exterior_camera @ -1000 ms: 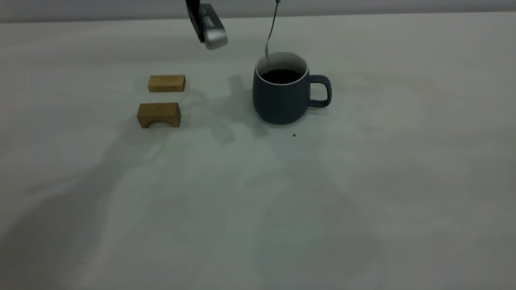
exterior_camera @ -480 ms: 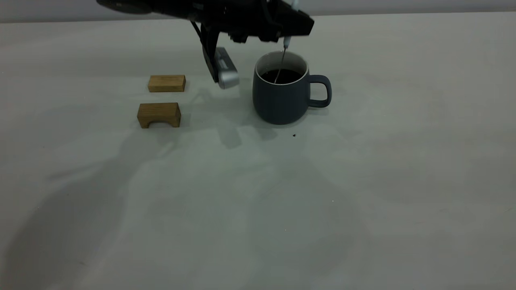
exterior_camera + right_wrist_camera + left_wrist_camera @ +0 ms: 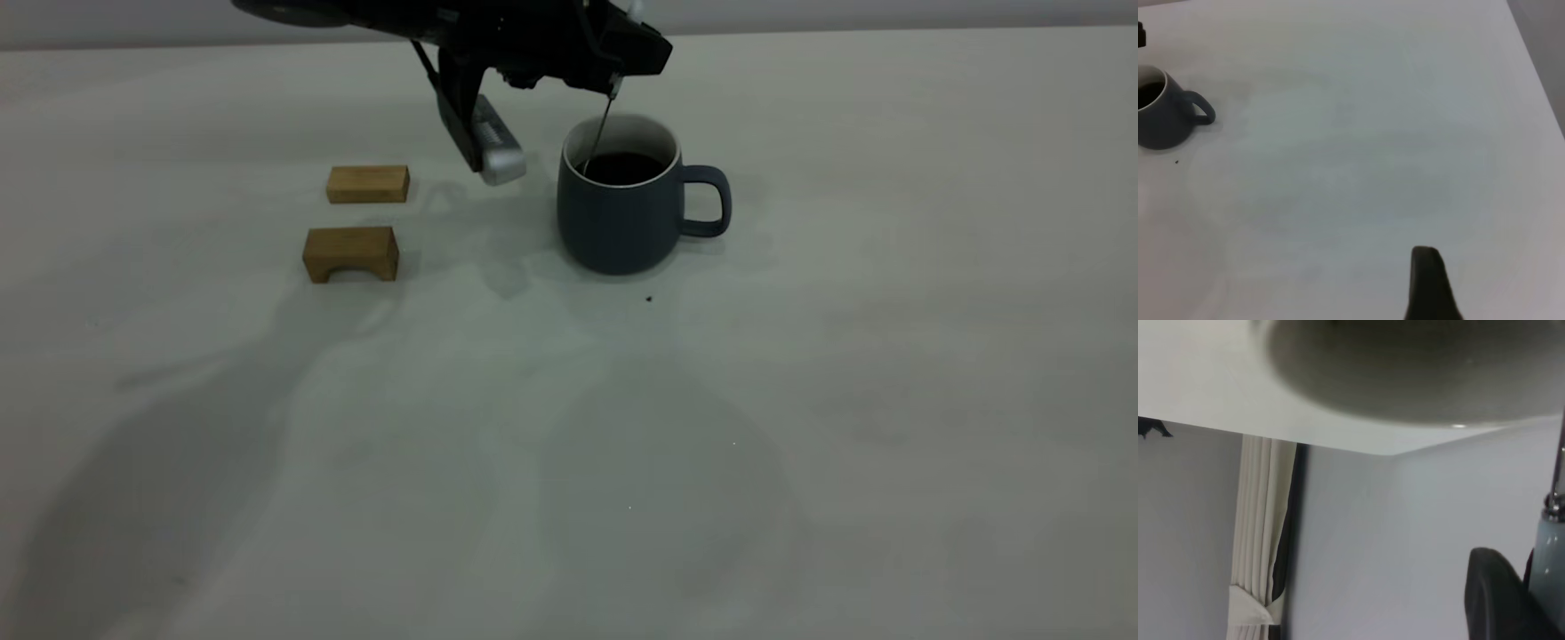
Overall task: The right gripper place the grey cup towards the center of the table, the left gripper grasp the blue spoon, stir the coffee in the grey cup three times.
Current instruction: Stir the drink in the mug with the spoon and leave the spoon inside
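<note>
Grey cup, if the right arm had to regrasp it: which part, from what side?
Probably the loop handle of the grey cup: it sticks out toward the right arm's side, standing open and clear of the body. Come in level from that side, jaws across the loop. Avoid the rim: the left gripper holds the blue spoon into the coffee there.

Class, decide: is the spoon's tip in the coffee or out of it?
In. The blue spoon, held by the left gripper, dips into the coffee inside the grey cup.
</note>
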Tool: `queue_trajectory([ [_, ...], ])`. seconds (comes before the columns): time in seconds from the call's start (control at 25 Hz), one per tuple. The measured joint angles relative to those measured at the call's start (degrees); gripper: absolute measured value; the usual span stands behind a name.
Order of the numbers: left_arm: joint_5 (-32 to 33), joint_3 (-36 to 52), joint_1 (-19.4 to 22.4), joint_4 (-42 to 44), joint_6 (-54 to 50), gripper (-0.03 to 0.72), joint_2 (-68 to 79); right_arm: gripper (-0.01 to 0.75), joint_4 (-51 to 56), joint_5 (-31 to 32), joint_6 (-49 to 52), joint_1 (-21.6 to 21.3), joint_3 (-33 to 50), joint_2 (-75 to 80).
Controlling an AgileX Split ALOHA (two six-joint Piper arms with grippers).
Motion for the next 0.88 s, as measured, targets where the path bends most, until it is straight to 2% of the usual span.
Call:
queue_trajectory([
  [0.2, 1.7, -2.27, -1.65, -0.18, 0.0, 0.129, 2.12, 0.535, 0.0, 0.0, 0.0, 0.0, 0.0, 0.0],
  [0.4, 6.98, -2.11, -3.12, 0.36, 0.0, 0.129, 2.93, 0.535, 0.0, 0.0, 0.0, 0.0, 0.0, 0.0],
  [0.56, 10.19, -0.79, -2.47, 0.69, 0.0, 0.129, 2.93, 0.535, 0.0, 0.0, 0.0, 0.0, 0.0, 0.0],
  [0.88, 10.11, -0.53, 0.95, 3.04, 0.05, 0.127, 2.93, 0.535, -0.1, 0.0, 0.0, 0.0, 0.0, 0.0],
])
